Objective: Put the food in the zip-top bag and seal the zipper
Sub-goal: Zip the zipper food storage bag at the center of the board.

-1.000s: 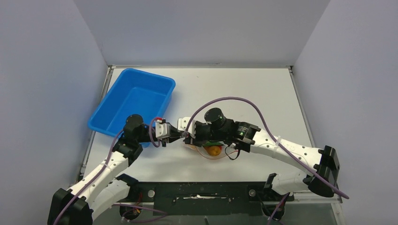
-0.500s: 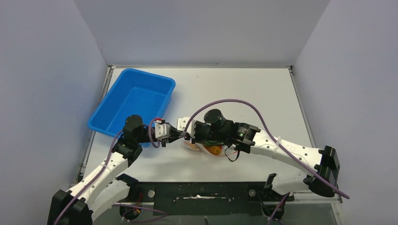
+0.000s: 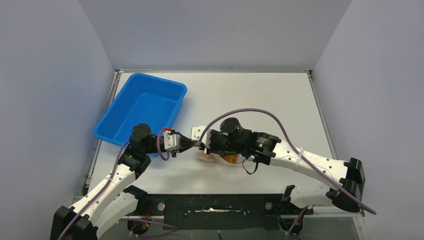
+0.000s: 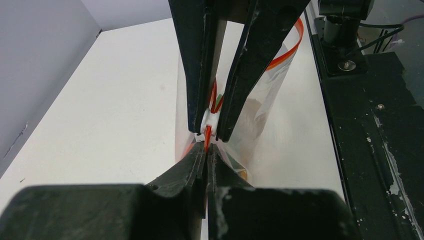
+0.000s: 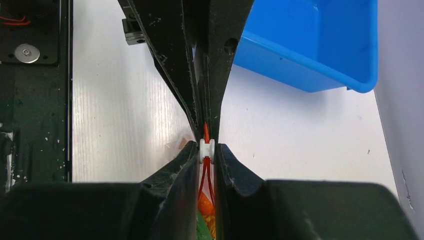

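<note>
Blue tray (image 3: 142, 107): glossy hard plastic, rectangular with rounded corners, seen at the far-left corner of the counter (image 3: 260, 95), one long side along the left edge. The counter is matte white, and a faint ribbed grain is seen in the right wrist view.

Left pincer (image 4: 206, 150): black fingers tapering to flat tips, pressed fully together on the zipper (image 4: 208, 134), a thin red-orange strip. It is placed just right of the tray's near corner, near the counter's near edge.

White slider (image 5: 206, 148): small hard plastic clip riding on the strip, touching the tips of the left pincer. It is clamped by the right pincer (image 5: 206, 152), whose jaws are narrowed onto the clip from both sides. The two pincers are met tip to tip.

Zip-top bag (image 4: 272, 90): clear thin film, wrinkled, hung below the strip and partly rested on the counter under the right wrist, close to the near edge, left of its middle. Food is seen inside: orange round fruit (image 3: 230, 159) and a green piece (image 5: 202, 226); the rest is hidden.

Bare counter is seen beyond the bag toward the far edge and right edge. A black base strip (image 3: 225, 205) runs along the near edge. Plain walls (image 3: 210, 30) close the other three sides.
</note>
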